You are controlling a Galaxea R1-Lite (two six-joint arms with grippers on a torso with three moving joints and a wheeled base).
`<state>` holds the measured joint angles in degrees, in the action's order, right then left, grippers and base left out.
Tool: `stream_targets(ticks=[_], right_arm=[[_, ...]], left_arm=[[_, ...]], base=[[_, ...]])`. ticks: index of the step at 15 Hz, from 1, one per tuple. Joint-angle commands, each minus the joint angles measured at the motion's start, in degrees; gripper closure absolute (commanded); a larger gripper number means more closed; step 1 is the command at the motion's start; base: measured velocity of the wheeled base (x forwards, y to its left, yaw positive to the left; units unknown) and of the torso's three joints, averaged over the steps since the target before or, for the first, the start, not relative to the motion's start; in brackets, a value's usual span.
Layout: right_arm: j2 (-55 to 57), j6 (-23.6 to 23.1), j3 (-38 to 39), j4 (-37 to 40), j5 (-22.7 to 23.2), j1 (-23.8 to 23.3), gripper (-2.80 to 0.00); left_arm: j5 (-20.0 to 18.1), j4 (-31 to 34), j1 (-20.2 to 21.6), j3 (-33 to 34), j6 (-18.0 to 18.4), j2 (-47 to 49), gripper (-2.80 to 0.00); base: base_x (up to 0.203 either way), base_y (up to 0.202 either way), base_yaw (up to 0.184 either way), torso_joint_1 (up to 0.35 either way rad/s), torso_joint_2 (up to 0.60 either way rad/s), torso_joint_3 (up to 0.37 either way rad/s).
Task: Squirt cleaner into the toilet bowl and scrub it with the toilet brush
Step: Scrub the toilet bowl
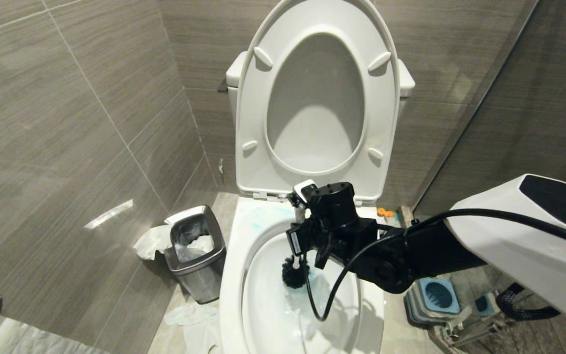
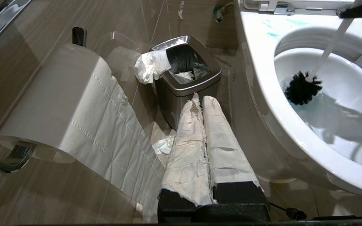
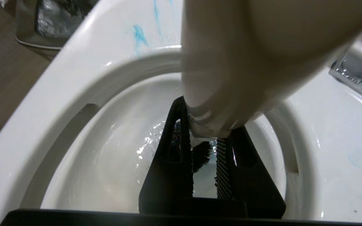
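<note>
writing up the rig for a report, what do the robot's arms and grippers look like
The right arm has a glossy white shell with a black panel, then a black wrist and boxy black gripper; a loose black cable loops along and under it. Its fingers are black with ribbed pads. The left gripper has black fingers wrapped in crumpled white paper.

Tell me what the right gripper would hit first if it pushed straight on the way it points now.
Probably the water: the right gripper, shut on the toilet brush, points down into the toilet bowl, and the tinted water lies ahead of it. The brush's bristles would press in first; depth is unclear.
</note>
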<state>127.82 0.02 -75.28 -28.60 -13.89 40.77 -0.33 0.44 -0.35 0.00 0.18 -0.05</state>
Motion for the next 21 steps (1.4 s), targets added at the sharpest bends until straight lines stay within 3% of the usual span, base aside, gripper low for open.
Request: stream_targets(ticks=[1, 5, 10, 15, 17, 21], right_arm=[[3.8, -0.2, 0.0, -1.1, -0.3, -0.2, 0.00], [5.8, -0.9, 0.2, -4.8, -0.7, -0.2, 0.00], [-6.9, -2.0, 5.5, -4.5, -1.3, 1.0, 0.00], [-21.2, -2.3, 8.9, 5.1, -2.7, 1.2, 0.00], [-21.3, -1.9, 7.6, 7.4, -6.0, 1.1, 0.00], [-15.8, -1.3, 4.7, 7.9, -6.4, 1.1, 0.00]], left_arm=[[0.0, 0.0, 0.0, 0.1, 0.0, 0.0, 0.00], [0.0, 0.0, 0.0, 0.1, 0.0, 0.0, 0.00], [0.0, 0.0, 0.0, 0.1, 0.0, 0.0, 0.00], [0.0, 0.0, 0.0, 0.1, 0.0, 0.0, 0.00], [0.0, 0.0, 0.0, 0.1, 0.0, 0.0, 0.00], [0.0, 0.0, 0.0, 0.1, 0.0, 0.0, 0.00]], base=[[0.000, 0.000, 0.000, 0.000, 0.00, 0.000], [0.000, 0.000, 0.000, 0.000, 0.00, 0.000], [0.000, 0.000, 0.000, 0.000, 0.00, 0.000], [0.000, 0.000, 0.000, 0.000, 0.00, 0.000], [0.000, 0.000, 0.000, 0.000, 0.00, 0.000], [0.000, 0.000, 0.000, 0.000, 0.00, 0.000]])
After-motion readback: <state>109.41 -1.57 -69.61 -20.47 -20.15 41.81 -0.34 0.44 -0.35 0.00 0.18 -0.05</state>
